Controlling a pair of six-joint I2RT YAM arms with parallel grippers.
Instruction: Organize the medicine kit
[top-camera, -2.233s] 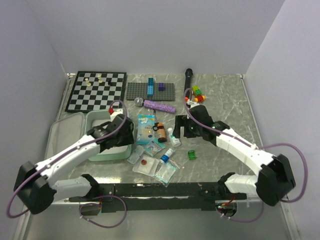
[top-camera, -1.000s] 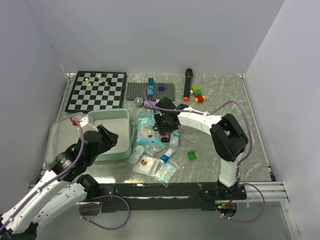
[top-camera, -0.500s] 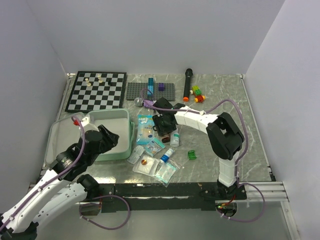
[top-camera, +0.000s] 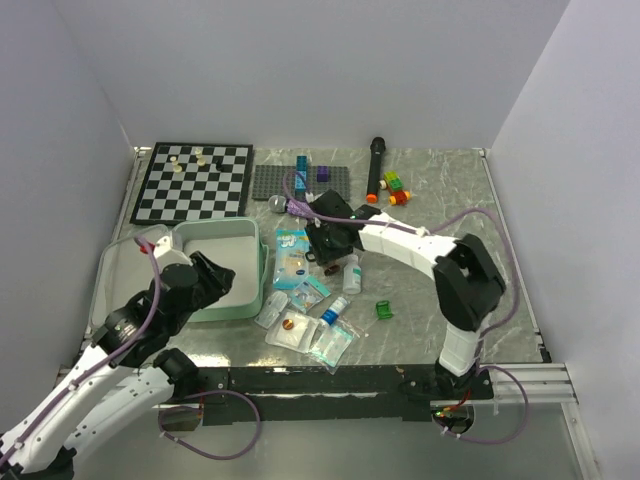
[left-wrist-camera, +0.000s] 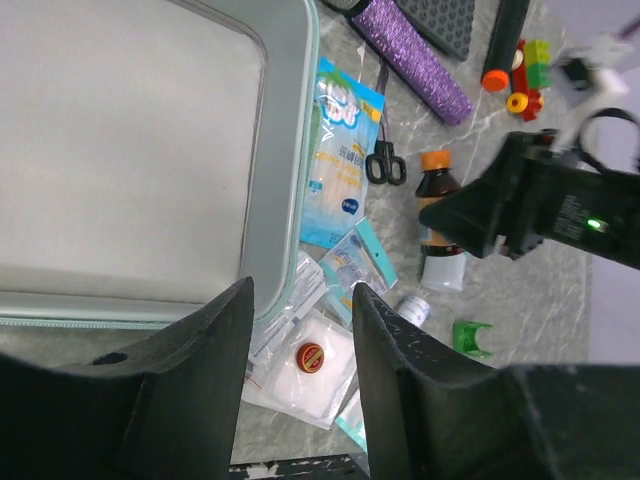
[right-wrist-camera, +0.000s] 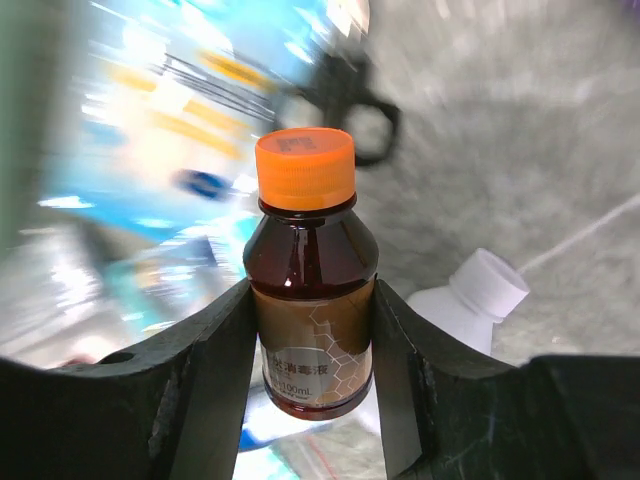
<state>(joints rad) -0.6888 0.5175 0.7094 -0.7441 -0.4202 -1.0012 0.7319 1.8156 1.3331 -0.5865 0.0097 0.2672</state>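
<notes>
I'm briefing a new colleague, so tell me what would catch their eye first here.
The orange-capped brown bottle fills the right wrist view, framed between the fingers of the right gripper. At the left lies the open mint-green medicine kit, with a jumble of packets and small bottles beside it.

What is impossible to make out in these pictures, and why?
Right wrist view: packets behind the bottle are motion-blurred.
Top view: bottle mostly hidden under that gripper.
Left wrist view: kit cut off by top and left edges.
</notes>
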